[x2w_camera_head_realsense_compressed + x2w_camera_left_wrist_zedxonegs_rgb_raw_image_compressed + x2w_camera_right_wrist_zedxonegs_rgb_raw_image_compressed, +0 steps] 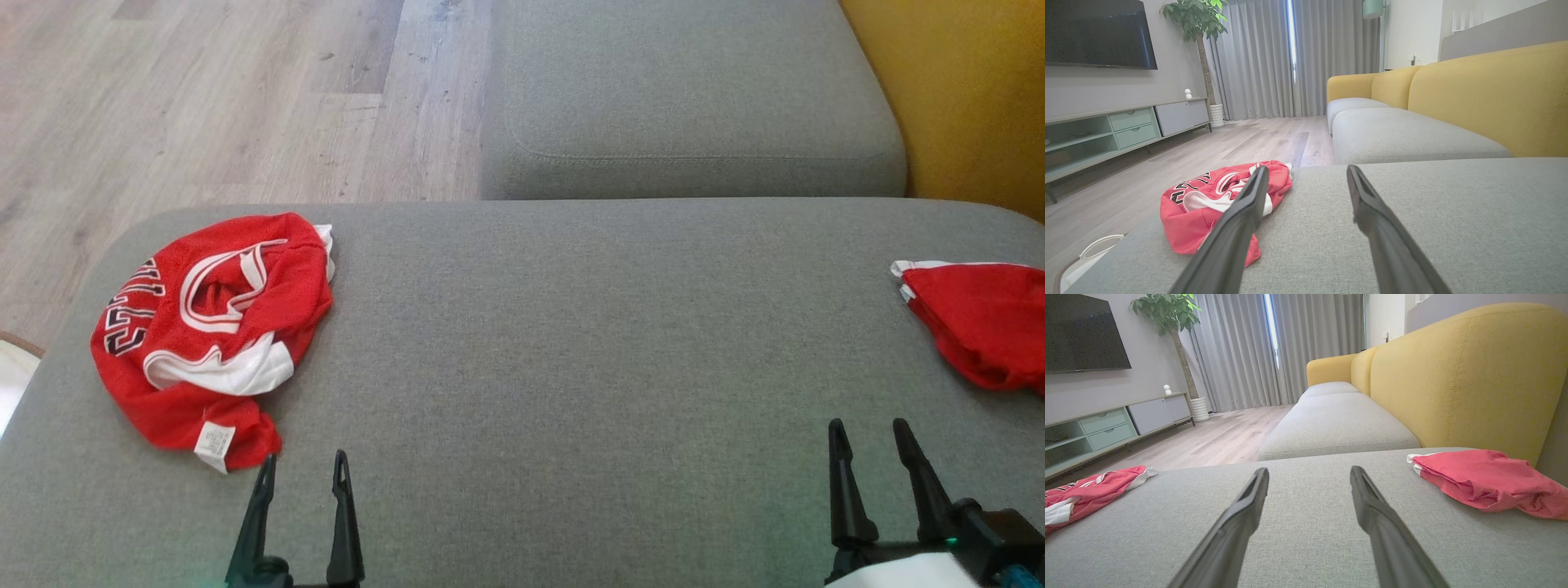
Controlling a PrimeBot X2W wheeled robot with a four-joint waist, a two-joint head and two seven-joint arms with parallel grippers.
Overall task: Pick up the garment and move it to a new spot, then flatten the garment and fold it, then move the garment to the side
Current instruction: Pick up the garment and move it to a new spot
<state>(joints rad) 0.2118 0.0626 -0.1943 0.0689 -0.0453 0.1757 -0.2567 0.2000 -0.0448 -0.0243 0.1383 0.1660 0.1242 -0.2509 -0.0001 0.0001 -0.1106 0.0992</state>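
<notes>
Garment (214,335), a red jersey with white trim and dark lettering, lies crumpled at the left end of the grey sofa cushion (571,351), close to its left edge. My left pincer (304,457) hangs just beside the jersey's near hem, jaws wide and holding nothing. My right pincer (867,425) is well apart on the right, also spread wide and empty, near a folded red cloth (980,327) by the cushion's right edge.
</notes>
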